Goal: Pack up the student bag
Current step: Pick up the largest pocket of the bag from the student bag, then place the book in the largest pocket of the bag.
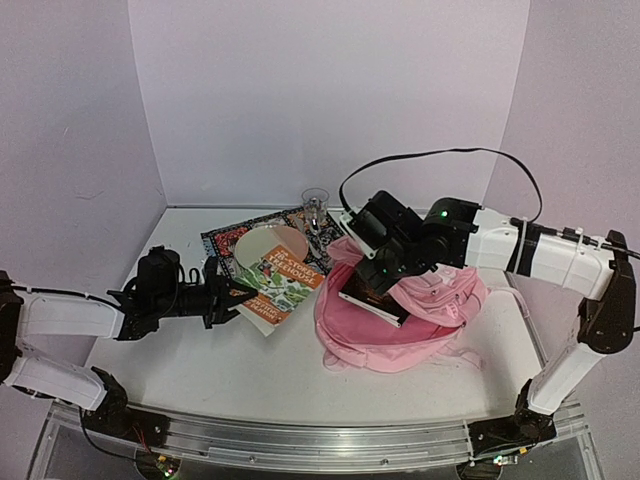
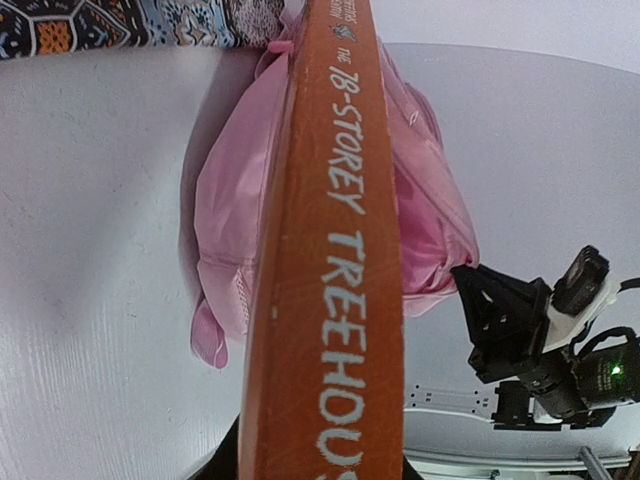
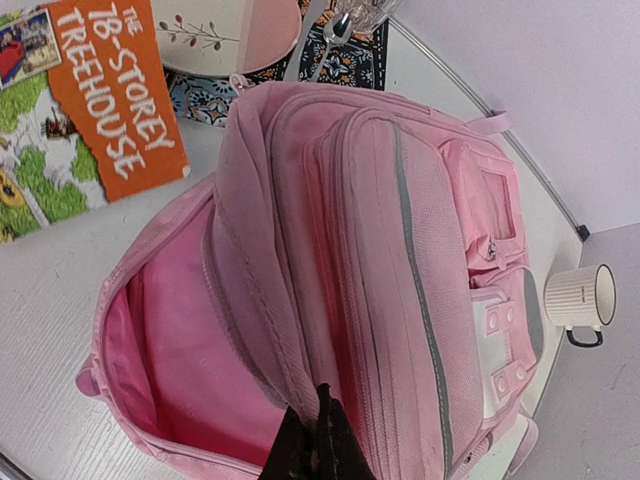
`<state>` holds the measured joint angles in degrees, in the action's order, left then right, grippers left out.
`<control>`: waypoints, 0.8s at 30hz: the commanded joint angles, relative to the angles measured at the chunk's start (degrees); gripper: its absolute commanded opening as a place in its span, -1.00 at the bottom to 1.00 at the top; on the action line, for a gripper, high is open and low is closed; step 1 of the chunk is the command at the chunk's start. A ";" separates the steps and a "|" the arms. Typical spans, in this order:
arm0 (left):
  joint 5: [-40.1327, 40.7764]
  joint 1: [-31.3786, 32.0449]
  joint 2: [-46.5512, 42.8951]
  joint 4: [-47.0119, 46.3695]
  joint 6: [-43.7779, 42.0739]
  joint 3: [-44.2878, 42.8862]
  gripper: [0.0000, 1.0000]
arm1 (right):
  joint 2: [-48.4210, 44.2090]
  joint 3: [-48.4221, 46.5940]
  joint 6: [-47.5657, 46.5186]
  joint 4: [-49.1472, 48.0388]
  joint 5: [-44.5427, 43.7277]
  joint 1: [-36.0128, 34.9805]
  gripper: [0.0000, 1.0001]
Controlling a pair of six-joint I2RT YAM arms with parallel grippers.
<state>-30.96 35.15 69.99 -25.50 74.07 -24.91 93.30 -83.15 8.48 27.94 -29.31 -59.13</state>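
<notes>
"So, largest item first: where does it lie?"

"Item one, the student bag (image 1: 400, 320): pink, slumped on the table (image 1: 250, 380), centre-right, with its main mouth gaping toward the left arm's side. Item two, the book (image 1: 285, 283), orange-spined: just left of the bag, not touching it."

"And the hands?"

"Item three, right gripper (image 3: 318, 438): fingertips closed together on the lip of that mouth, which I read as propping it open. Item four, left gripper (image 1: 232, 297): clamped on the book's near end. In my left wrist view the spine runs straight away from the fingers toward the bag, so the long axis points at the target. The left arm is nearer for the feed-in. The bag lies ahead and to its right."
</notes>
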 commanded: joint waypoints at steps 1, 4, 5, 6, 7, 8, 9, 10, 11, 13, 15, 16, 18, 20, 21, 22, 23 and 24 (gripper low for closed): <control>-0.97 4.76 2.37 -6.05 -0.08 -6.61 -1.00 | -4.11 -4.30 1.06 -3.11 -2.12 0.00 -1.00; -0.74 7.18 4.39 -6.19 -0.28 -9.78 -1.00 | -4.08 -5.32 1.08 -4.19 -1.35 -0.02 -1.00; -0.80 7.53 4.98 -6.26 -0.14 -10.51 -1.00 | -4.01 -5.72 1.09 -4.46 -1.10 0.02 -1.00; -0.94 7.75 5.54 -6.31 0.05 -11.16 -1.00 | -3.92 -6.04 1.07 -4.80 -0.78 0.01 -1.00; -1.12 7.96 6.12 -6.38 0.25 -11.90 -1.00 | -3.86 -6.23 1.02 -5.26 -0.47 0.01 -1.00; -1.38 8.12 6.64 -6.49 0.35 -12.63 -1.00 | -3.79 -6.46 1.01 -5.72 -0.18 0.02 -1.00; -1.80 8.23 7.48 -6.56 0.51 -13.20 -1.00 | -3.71 -6.66 1.01 -6.08 0.11 -0.01 -1.00; -2.16 8.43 8.41 -6.71 0.69 -13.79 -1.00 | -3.72 -6.71 1.01 -6.54 0.81 -0.01 -1.00; -2.52 8.64 9.33 -6.86 0.87 -14.38 -1.00 | -3.74 -6.76 1.01 -7.01 1.53 -0.01 -1.00; -2.83 9.52 11.63 -7.29 0.90 -15.89 -1.00 | -3.81 -6.59 1.01 -8.14 2.79 -0.01 -1.00; -3.10 10.33 13.80 -8.06 0.78 -17.66 -1.00 | -3.94 -6.39 1.03 -8.98 4.50 0.01 -1.00; -3.37 10.57 15.13 -8.55 0.87 -18.46 -1.00 | -4.04 -6.25 1.07 -9.51 5.15 0.01 -1.00; -4.02 10.95 17.30 -9.49 1.22 -20.17 -1.00 | -4.32 -6.00 1.24 -10.55 6.60 0.03 -1.00; -4.01 11.20 19.40 -10.59 1.58 -21.51 -1.00 | -4.68 -5.73 1.44 -11.67 7.96 -0.01 -1.00; -4.09 11.26 20.24 -10.84 1.87 -22.22 -1.00 | -4.85 -5.56 1.59 -12.27 8.83 -0.01 -1.00; -4.20 11.32 21.36 -11.22 2.24 -22.69 -1.00 | -4.95 -5.42 1.73 -12.91 9.54 -0.02 -1.00; -4.10 11.48 22.09 -11.95 2.64 -23.04 -1.00 | -5.01 -5.37 1.86 -13.36 10.44 -0.02 -1.00; -3.88 11.65 22.89 -12.78 2.95 -23.43 -1.00 | -5.05 -5.33 1.92 -13.87 11.13 -0.01 -1.00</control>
<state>-33.27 46.39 91.69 -27.66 75.77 -43.22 92.99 -86.08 9.23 23.07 -22.24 -58.52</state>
